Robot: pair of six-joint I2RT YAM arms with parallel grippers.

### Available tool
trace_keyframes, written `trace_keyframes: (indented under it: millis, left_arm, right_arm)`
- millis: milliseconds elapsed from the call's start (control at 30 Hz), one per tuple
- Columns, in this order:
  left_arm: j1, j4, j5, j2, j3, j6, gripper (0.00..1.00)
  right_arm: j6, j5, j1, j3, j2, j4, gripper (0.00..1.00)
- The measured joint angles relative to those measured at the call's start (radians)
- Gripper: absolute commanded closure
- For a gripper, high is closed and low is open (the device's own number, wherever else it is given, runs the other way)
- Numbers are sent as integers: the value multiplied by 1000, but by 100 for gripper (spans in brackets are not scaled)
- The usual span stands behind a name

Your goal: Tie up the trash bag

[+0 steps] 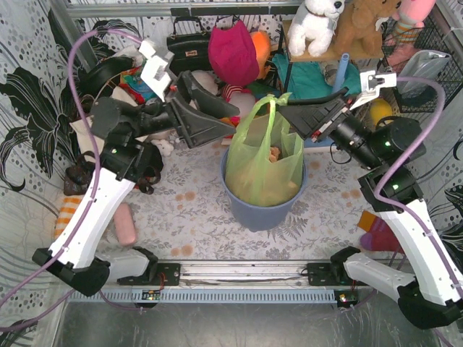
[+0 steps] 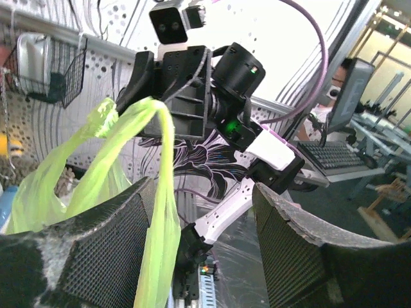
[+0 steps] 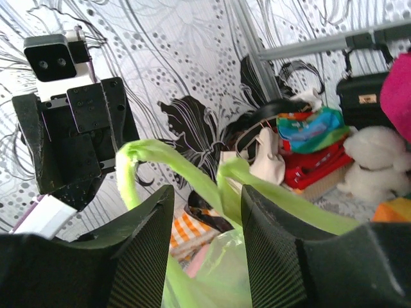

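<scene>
Trash bag (image 1: 264,166) sits upright in the blue-grey bin (image 1: 257,215), mid-table (image 1: 181,217), w/ its top well above the bin's rim. It's thin, see-through light-green plastic, w/ crumpled tan paper (image 1: 273,153) showing thru the middle. Its 2 handles (image 1: 273,105) rise to a peak over the mouth, stretched into narrow wrinkled strips. My right gripper (image 1: 283,112) reaches in from the right at that peak. Its jaws are apart, and in the right wrist view both strips run thru or over the gap, one looping round the left-hand finger there. It looks hooked rather than pinched, as far as I can see. My left gripper (image 1: 230,129) points at the bag from the left, just beside its upper edge, jaws wide apart. In the left wrist view 1 strip hangs down betw. my fingers (image 2: 96,250), close to one of them; can't tell if it touches. The 2 grippers face each other across the handles. Behind the bin, clutter lines the back: 1 black handbag (image 1: 189,43) and 1 magenta bag (image 1: 233,54), w/ 1 white plush (image 1: 316,20) and 1 brown plush (image 1: 365,25) higher up. Left of the bin, 1 pink roll (image 1: 126,224) lies on the table, well apart from it. Count: 1 trash bag, 1 bin, 2 handles, 2 grippers.
</scene>
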Motion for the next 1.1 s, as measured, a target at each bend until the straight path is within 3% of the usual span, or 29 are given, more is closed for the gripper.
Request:
trace_keyframes:
  millis: [300,633,1100]
  left_arm:
    - [0,45,-31,111,23,-73,30]
    - [-33,91,-26,87,18,-120,29]
    - [-182,-130,-123,84,44,21,25]
  right_arm:
    - [-4,13,0,43,78,6,54]
    - [-8,23,0,54,61,31,56]
    - [-12,27,0,54,59,33,56]
